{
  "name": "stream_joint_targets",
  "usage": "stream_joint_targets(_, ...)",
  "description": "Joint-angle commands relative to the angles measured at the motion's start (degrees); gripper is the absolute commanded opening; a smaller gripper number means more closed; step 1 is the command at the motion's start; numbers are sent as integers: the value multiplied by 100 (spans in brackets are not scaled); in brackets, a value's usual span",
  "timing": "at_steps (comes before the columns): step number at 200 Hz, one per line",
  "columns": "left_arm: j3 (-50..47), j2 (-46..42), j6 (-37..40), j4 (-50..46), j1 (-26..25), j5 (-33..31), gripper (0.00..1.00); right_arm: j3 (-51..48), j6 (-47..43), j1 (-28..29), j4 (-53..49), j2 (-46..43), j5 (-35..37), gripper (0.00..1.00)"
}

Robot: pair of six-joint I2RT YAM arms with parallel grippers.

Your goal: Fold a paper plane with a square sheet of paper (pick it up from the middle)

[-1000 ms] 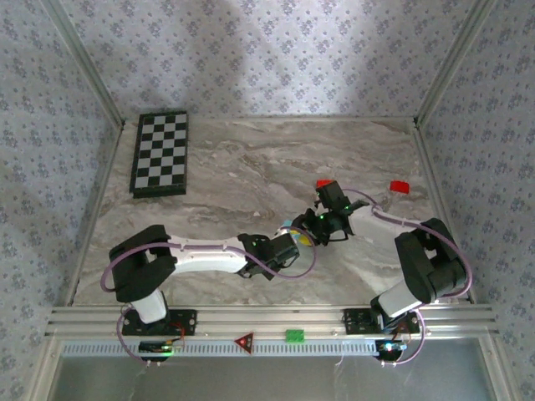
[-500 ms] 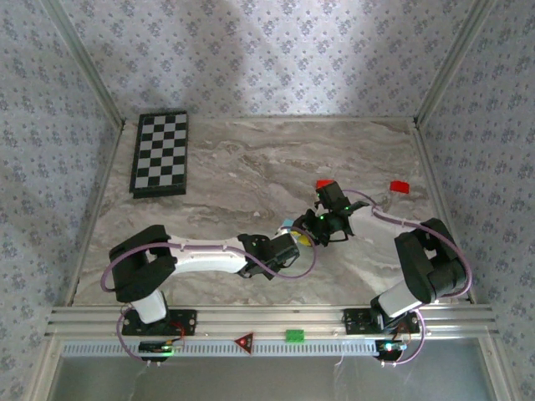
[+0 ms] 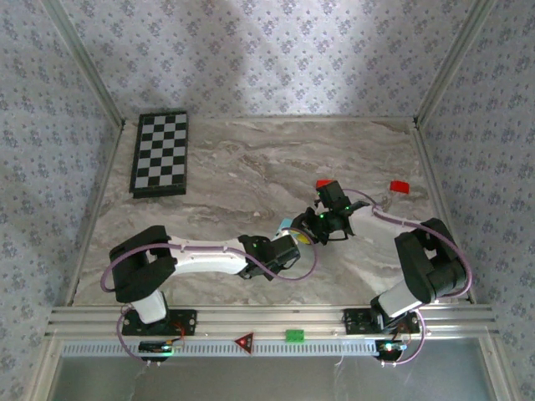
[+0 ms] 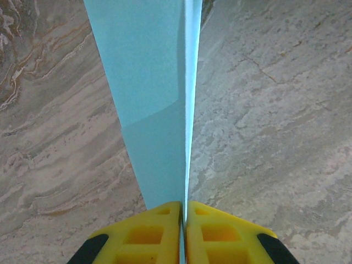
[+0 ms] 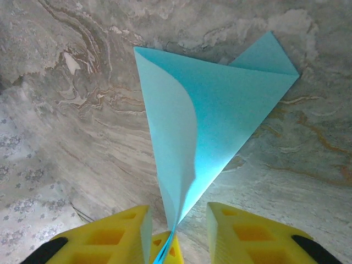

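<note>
The paper plane (image 4: pixel 154 110) is light cyan, folded into a long narrow wedge with a sharp centre crease — one flap bows outward in the right wrist view. The left gripper (image 4: pixel 183 220) pinches its pointed end, yellow fingers closed tight on the crease. The right gripper (image 5: pixel 179 213) straddles that same tip, jaws apart — not clamping. The plane is held over the marble table (image 3: pixel 234 167), right of centre.
</note>
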Motion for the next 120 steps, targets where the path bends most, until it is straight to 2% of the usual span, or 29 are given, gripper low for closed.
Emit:
stream_joint_targets(1,-11,-159,110,-73,-42,-116,11,-20,9,-9,-79,12,-53,31)
stream_joint_targets(32,-22,-163,173,-72,-55,-122,12,-30,50,-33,-94,-37,-16,20)
stream_joint_targets(96,13,-88,173,-138,-82,-160,13,6,53,-40,-68,-48,-37,12)
stream_joint_targets(109,8,-88,165,-134,-81,-185,13,3,51,-41,-55,-49,-59,5)
stream_joint_targets(120,8,-88,157,-130,-81,-211,14,-9,55,-39,-48,-51,-76,3)
